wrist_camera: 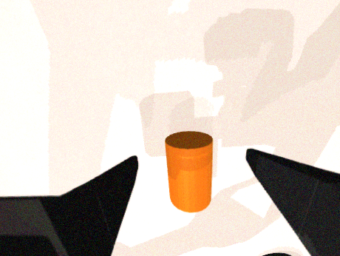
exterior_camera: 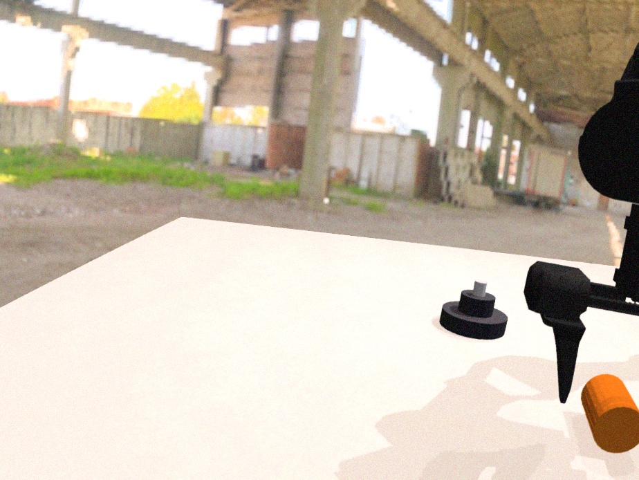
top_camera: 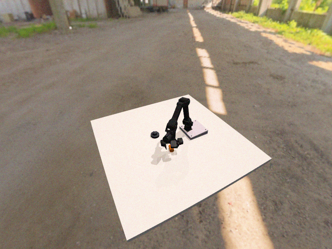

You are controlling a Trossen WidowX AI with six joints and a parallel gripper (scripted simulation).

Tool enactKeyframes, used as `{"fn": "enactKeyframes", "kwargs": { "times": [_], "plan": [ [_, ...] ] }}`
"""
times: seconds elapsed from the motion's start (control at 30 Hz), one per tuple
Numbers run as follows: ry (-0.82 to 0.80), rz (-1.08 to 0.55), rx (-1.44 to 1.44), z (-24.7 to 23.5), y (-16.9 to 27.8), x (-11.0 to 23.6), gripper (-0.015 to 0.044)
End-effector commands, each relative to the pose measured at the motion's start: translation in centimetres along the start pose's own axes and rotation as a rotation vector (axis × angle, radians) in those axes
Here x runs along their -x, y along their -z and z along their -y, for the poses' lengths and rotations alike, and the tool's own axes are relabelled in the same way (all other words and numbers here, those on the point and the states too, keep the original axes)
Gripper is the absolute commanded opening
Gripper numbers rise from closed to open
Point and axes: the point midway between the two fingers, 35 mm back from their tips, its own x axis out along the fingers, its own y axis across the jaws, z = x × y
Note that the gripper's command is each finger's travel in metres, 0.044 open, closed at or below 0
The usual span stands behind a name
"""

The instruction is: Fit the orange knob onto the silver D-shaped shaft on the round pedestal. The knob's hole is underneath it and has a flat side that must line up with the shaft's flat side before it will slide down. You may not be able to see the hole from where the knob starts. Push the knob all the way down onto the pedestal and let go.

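orange knob lies on its side on the white table, btwn the two black fingers of the gripper but touching neither. gripper's wide open, holding nothing, hanging low over the knob. round black pedestal w/ silver d-shaft stands apart from the knob, off to the side in exterior view. knob's hole not visible. arm's base plate sits near table centre.
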Motion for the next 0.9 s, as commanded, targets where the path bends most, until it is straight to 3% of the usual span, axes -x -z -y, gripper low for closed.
{"fn": "enactKeyframes", "kwargs": {
  "times": [0.0, 0.23, 0.5, 0.87],
  "plan": [
    [-0.003, -0.011, 0.003, -0.06, 0.18, -1.04, 0.044],
    [-0.003, -0.011, 0.003, -0.1, 0.24, -1.91, 0.044],
    [-0.003, -0.011, 0.003, -0.1, 0.24, -1.91, 0.024],
    [-0.003, -0.011, 0.003, -0.1, 0.24, -1.91, 0.0233]
  ]
}}
